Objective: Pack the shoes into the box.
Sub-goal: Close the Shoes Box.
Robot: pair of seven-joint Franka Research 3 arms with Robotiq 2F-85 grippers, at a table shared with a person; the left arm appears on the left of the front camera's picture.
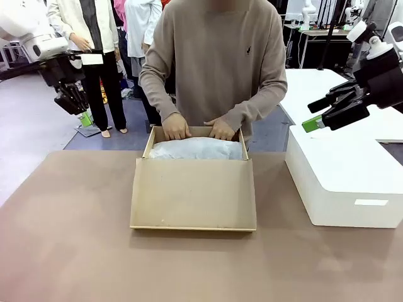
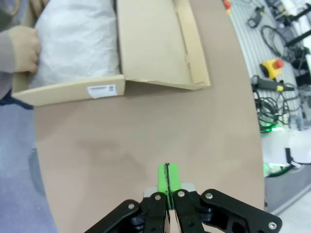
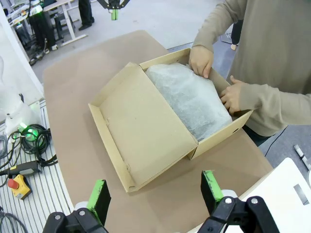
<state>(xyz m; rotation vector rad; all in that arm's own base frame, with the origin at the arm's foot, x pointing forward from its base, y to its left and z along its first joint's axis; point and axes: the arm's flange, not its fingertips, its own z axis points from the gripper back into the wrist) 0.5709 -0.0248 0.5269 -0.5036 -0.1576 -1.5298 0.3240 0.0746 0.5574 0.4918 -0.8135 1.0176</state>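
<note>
The box (image 1: 192, 195) is sitting open at the middle of the worktop's (image 1: 75, 239) far edge, tissue (image 1: 196, 149) covering its inside. A person's hands (image 1: 176, 128) are holding its far rim. The left gripper (image 1: 85, 118) is hovering off the far left corner, jaws pressed together. The right gripper (image 1: 313, 116) is hovering over the white block (image 1: 340, 182), jaws spread.

White block (image 1: 343, 179) at the right of the brown table (image 1: 75, 239); off it, cables (image 3: 34, 138) and a red button (image 3: 13, 180).
</note>
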